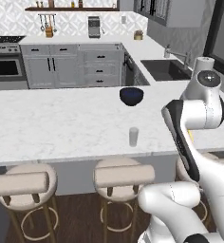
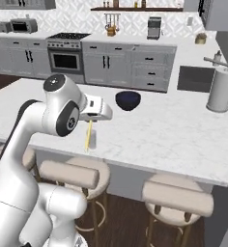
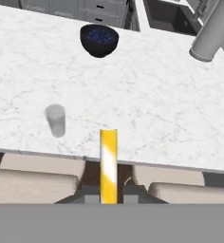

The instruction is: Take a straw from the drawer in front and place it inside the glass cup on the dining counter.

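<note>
Gripper (image 3: 108, 195): we see the two dark fingertips pressed together on the straw (image 3: 108, 163), one on each side of its upper end, so it is clamped in our hand.
Straw: a thin yellow stick, held upright in the hand view; in the right base view it hangs down from the hand, slightly tilted, with its lower end just inside the near edge of the dining counter (image 2: 174, 130).
Stools: we have beige-cushioned stools (image 1: 123, 175) lined up along the near side of the counter, below the hand.
Near edge: the straw's tip sits just past the counter's near rim in the hand view, over bare marble.
Glass cup (image 3: 55, 120): it stands upright on the counter close to the near edge, to the left of the straw and apart from it.
Open room: we see bare marble all around the cup and between it and the straw.
Bowl (image 3: 99, 40): dark blue, farther back on the counter, well apart from the cup.
Paper-towel roll (image 2: 221, 89): far right on the counter, well clear of us.
Arm: we hold the elbow bent high, with the forearm reaching over the stools toward the counter and the hand pointing down at its near edge.
</note>
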Tool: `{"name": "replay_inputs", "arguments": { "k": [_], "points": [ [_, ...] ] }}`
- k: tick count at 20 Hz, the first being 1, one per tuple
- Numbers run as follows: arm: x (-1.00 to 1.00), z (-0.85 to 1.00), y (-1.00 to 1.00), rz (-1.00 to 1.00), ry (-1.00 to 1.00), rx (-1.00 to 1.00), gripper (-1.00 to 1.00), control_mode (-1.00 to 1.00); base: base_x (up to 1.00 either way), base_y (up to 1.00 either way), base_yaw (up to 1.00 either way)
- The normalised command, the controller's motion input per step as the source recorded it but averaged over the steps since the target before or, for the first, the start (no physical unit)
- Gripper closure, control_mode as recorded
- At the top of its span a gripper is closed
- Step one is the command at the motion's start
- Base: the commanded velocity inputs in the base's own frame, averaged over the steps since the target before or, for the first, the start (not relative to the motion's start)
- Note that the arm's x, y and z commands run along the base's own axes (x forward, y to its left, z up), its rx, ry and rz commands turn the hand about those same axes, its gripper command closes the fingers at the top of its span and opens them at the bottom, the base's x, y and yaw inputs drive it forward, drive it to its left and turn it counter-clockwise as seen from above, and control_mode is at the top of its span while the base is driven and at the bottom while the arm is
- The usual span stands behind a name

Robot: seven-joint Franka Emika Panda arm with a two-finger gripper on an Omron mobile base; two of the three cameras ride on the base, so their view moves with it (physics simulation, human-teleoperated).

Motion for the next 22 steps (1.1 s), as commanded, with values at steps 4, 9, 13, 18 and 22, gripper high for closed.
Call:
{"name": "replay_inputs", "arguments": {
  "k": [4,9,13,18,22],
  "points": [
    [0.0,0.0,0.0,0.0,0.0,0.0,1.0,1.0,0.85,-0.05,0.04],
    [0.0,0.0,0.0,0.0,0.0,0.0,1.0,1.0,0.99,0.0,0.0],
    [0.32,0.12,0.0,0.0,0.01,0.04,1.0,-1.0,0.5,0.0,0.0],
    [-0.01,0.6,0.0,0.04,-0.12,0.13,1.0,-1.0,0.0,0.0,0.0],
    [-0.61,0.75,-0.25,0.19,-0.4,0.2,1.0,-1.0,0.0,0.0,0.0]
  ]
}}
